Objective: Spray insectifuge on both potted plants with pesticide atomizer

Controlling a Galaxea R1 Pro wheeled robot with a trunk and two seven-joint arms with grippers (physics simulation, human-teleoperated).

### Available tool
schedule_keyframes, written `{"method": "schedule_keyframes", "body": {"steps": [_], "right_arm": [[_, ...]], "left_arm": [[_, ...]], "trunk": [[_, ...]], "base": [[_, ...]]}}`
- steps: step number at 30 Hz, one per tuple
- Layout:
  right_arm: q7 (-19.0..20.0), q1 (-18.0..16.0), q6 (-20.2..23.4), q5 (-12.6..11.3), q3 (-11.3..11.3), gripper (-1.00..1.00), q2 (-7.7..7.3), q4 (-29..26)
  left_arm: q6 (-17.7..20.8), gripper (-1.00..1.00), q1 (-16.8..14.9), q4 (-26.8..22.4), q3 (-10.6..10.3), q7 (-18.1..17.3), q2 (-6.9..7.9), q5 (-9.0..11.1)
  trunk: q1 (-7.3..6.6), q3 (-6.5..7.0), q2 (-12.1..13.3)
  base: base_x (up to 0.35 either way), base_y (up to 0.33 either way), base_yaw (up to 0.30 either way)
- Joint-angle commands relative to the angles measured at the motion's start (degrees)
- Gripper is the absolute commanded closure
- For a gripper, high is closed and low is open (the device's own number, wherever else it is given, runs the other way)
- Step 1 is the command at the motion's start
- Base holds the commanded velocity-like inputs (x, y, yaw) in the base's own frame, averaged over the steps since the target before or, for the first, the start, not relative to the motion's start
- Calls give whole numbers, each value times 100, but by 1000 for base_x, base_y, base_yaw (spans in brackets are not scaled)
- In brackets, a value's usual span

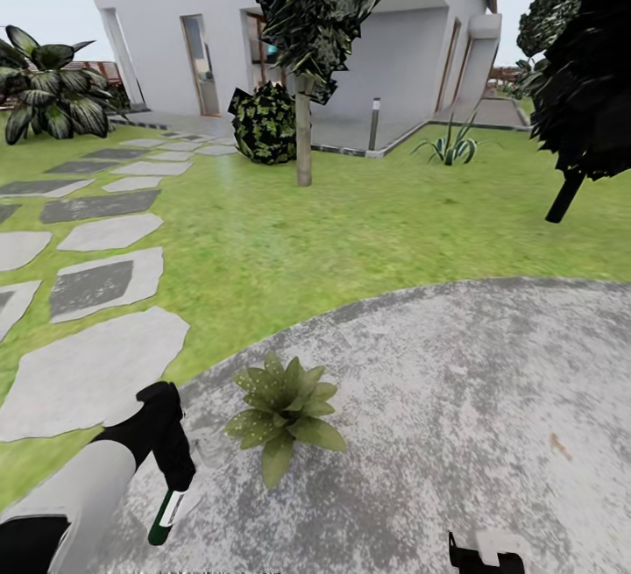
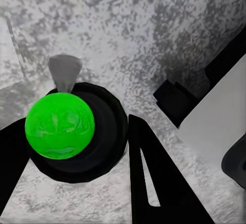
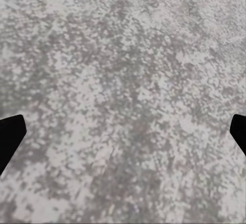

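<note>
Pesticide atomizer point(image 1: 165, 513) held in left pincer point(image 1: 175, 469), hanging head-up over the patio point(image 1: 456, 399), just beside one potted plant point(image 1: 280, 416). Best turned nozzle toward the rosette before spraying.

Left wrist: fingers point(image 2: 148, 178) pinching the atomizer point(image 2: 60, 125), green end facing camera.

Right wrist: right pincer point(image 3: 123, 131) spread wide, holding nothing, above bare stone; best kept clear.

A round patio point(image 1: 456, 399) of mottled grey stone fills the lower part of the head view, bordered by green lawn point(image 1: 289, 241). One potted plant point(image 1: 282, 412), a low rosette of speckled green leaves, sits directly on the patio near its left edge. Pale stepping stones point(image 1: 105, 285) lie in the grass to the left.
</note>
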Motion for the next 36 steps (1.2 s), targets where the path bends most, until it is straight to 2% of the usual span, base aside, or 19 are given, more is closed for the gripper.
{"method": "schedule_keyframes", "body": {"steps": [1,7,12,21,26,36], "right_arm": [[-29,-5,-19,61,-29,-100,1,9],[-24,-5,-19,70,-29,-100,-1,9],[-31,-5,-19,73,-29,-100,-8,9],[-31,-5,-19,70,-24,-100,-8,7],[-32,-5,-19,70,-24,-100,-8,8],[-32,-5,-19,70,-20,-100,-8,9]], "left_arm": [[60,100,-7,-7,-4,-38,-5,-22],[294,100,0,-12,-15,2,-64,-22],[336,100,63,-8,-22,104,-62,-22],[342,100,66,-3,-19,129,-35,-22],[350,100,66,-4,-16,145,-42,-22],[351,100,57,-8,-11,163,-8,-22]], "trunk": [[-1,-5,-2],[-1,-5,-2],[-1,-5,-2],[-1,-5,-2],[-1,-5,-2],[-1,-5,-2]], "base": [[6,-20,278],[121,-181,106],[97,-249,3],[-150,-244,11],[-184,-206,226],[6,-166,275]]}}
